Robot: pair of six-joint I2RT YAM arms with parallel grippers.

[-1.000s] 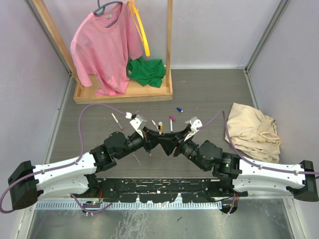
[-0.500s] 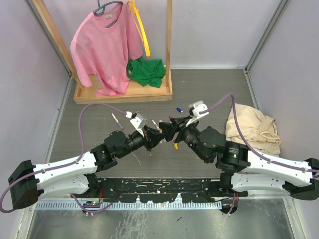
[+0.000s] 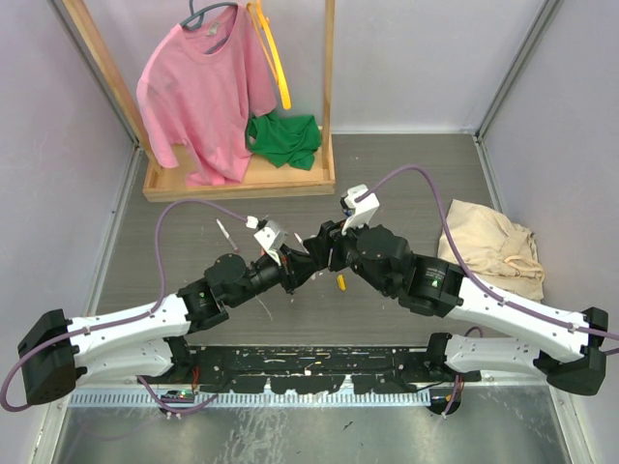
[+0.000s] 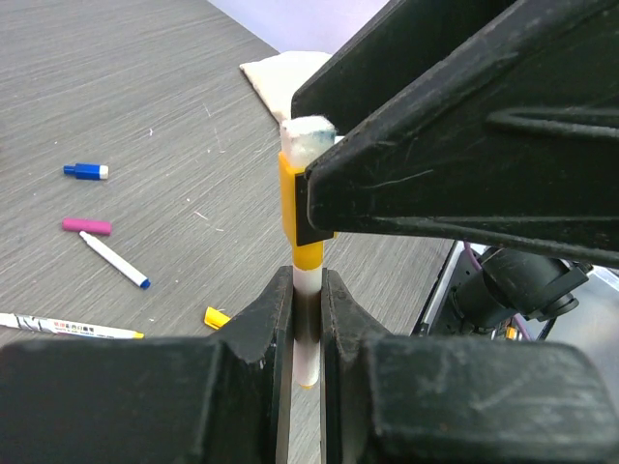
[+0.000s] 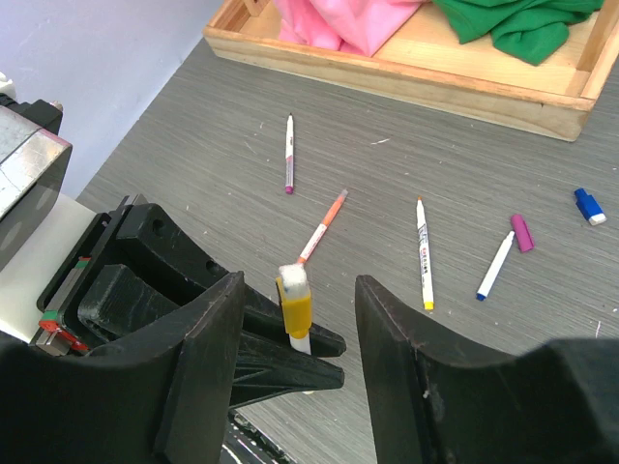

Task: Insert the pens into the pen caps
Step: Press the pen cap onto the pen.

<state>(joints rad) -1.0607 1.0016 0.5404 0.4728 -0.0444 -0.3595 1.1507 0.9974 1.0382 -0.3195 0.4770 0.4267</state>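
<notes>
My left gripper (image 4: pixel 308 290) is shut on a white pen (image 4: pixel 308 333) and holds it upright; a yellow cap (image 4: pixel 304 208) sits on its top end. My right gripper (image 5: pixel 298 319) is open, with one finger on each side of that capped pen (image 5: pixel 296 311), not touching it. In the top view the two grippers meet at the table's middle (image 3: pixel 308 259). A magenta-tipped pen (image 5: pixel 288 153), an orange pen (image 5: pixel 322 227), a yellow-tipped pen (image 5: pixel 423 253) and a blue-tipped pen (image 5: pixel 495 264) lie on the table. A magenta cap (image 5: pixel 522 233) and a blue cap (image 5: pixel 589 206) lie beside them.
A small yellow piece (image 3: pixel 339 282) lies on the table below the right gripper. A wooden rack base (image 3: pixel 242 179) at the back holds a pink shirt (image 3: pixel 203 87) and a green cloth (image 3: pixel 283 138). A beige cloth (image 3: pixel 488 256) lies at the right.
The right arm rose and moved slightly toward the back, and its gripper is still open around the pen's end. The yellow piece now lies on the table. The left gripper kept the pen.
</notes>
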